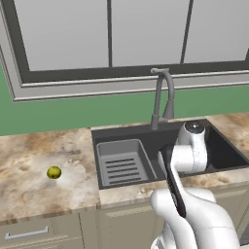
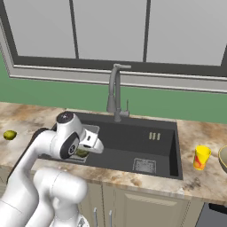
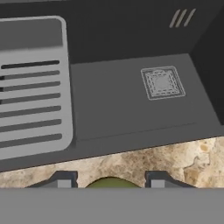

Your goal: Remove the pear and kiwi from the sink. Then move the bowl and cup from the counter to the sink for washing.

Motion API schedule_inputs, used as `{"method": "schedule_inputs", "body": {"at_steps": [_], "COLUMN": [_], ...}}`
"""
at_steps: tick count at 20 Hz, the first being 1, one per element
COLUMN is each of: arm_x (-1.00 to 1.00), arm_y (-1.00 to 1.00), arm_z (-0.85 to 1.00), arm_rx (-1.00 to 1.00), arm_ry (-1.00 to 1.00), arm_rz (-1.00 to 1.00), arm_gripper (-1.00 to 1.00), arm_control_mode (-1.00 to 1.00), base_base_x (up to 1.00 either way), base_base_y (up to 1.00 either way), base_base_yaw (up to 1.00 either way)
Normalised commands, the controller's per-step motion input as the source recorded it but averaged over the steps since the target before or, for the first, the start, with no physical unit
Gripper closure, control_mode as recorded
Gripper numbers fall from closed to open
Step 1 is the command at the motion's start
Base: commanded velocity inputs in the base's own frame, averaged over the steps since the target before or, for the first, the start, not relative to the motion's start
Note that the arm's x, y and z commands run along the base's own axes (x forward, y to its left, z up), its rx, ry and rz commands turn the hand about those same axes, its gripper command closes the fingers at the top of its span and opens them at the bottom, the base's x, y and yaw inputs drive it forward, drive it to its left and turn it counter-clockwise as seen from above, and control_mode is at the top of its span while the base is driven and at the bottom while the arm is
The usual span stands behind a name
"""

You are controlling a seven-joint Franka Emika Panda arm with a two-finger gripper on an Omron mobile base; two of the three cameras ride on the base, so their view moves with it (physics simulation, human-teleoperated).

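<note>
Olive-brown and oval, the kiwi (image 3: 110, 183) sits clamped between the two dark fingertips (image 3: 64, 180) of the gripper (image 3: 110, 180), above the marbled counter edge (image 3: 175, 162); beyond them lies the dark grey sink (image 3: 131, 100). The yellow-green pear (image 1: 54, 172) rests on the counter, well apart.

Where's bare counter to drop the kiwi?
Best patch: counter left of the sink, bare all around the pear. The front strip along the sink's near rim is narrow. Right of the sink is tighter: cup and bowl sit there. The pincer holds the kiwi over the near rim.
</note>
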Motion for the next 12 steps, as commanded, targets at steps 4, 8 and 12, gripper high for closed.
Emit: {"method": "schedule_inputs", "body": {"at_steps": [4,8,12], "arm_x": [-0.09,-0.08,-0.1], "arm_y": [0.47,0.46,0.45], "arm_z": [0.14,0.14,0.09], "arm_rx": [0.0,0.0,0.0], "arm_ry": [0.01,0.03,0.0], "arm_rz": [0.0,0.0,0.0], "arm_gripper": [1.0,1.0,1.0], "arm_control_mode": [-1.0,-1.0,-1.0], "base_base_x": [0.0,0.0,0.0], "base_base_y": [0.0,0.0,0.0], "base_base_yaw": [0.0,0.0,0.0]}}
